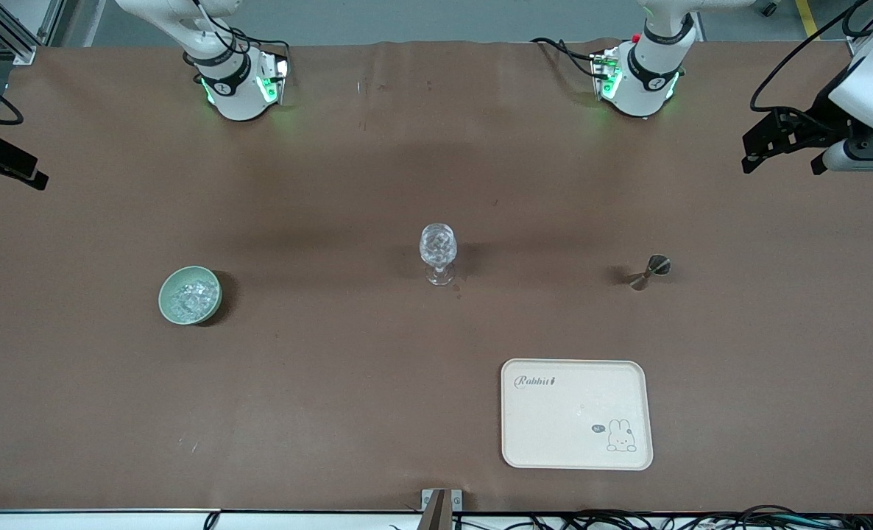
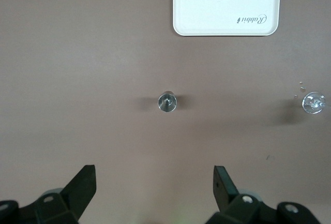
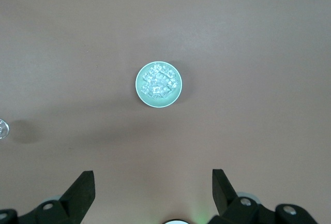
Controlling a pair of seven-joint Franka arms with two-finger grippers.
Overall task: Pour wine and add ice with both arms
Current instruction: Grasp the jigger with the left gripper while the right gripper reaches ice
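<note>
Both grippers wide open, empty, high over table: left gripper (image 2: 152, 195) above jigger (image 2: 167, 102), right gripper (image 3: 150, 195) above bowl (image 3: 159, 85); nothing started.
Ice (image 1: 189, 294) piled in the pale green bowl toward right arm's end; stemmed glass (image 1: 438, 252) mid-table, jigger toward left arm's end, tray (image 1: 576, 456) nearest front camera. Next, likely: descend, grasp. Things well apart, plenty of room.
</note>
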